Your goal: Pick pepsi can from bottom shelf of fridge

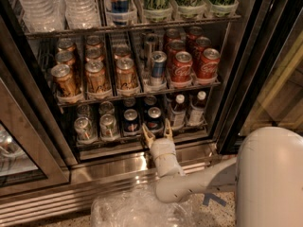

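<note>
The fridge [236, 79] stands open, with wire racks of drinks. On the bottom shelf [118, 143], two lanes hold dark-blue pepsi cans; the front ones are at left [131, 121] and at right [154, 118]. Silver-grey cans [83, 128] fill the lanes to the left, and dark bottles with white caps [177, 111] stand to the right. My gripper [157, 131] is at the shelf's front rail, right in front of the right pepsi can. Its two tan fingers [147, 137] point level into the fridge and stand apart, with nothing between them.
The shelf above holds gold cans [97, 77], a slim blue-silver can [157, 67] and red cans [182, 68]. The steel sill [109, 167] runs below the bottom shelf. A glass door [19, 145] stands at left and a black door frame [246, 70] at right. A clear plastic wrap [132, 212] lies low.
</note>
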Robot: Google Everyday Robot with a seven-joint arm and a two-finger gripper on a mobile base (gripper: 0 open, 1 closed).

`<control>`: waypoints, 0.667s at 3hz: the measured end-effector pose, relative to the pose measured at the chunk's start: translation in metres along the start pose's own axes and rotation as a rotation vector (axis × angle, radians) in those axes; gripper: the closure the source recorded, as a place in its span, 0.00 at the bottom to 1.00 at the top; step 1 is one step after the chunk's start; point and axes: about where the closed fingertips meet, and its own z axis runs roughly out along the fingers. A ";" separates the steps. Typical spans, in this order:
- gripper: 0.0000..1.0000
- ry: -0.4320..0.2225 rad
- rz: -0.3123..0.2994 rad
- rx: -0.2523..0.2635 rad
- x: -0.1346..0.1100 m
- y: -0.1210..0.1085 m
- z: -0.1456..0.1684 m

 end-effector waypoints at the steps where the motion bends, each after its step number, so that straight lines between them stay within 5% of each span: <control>1: 0.34 0.000 0.009 -0.009 0.000 -0.002 0.016; 2: 0.34 0.016 0.018 -0.010 0.007 -0.005 0.029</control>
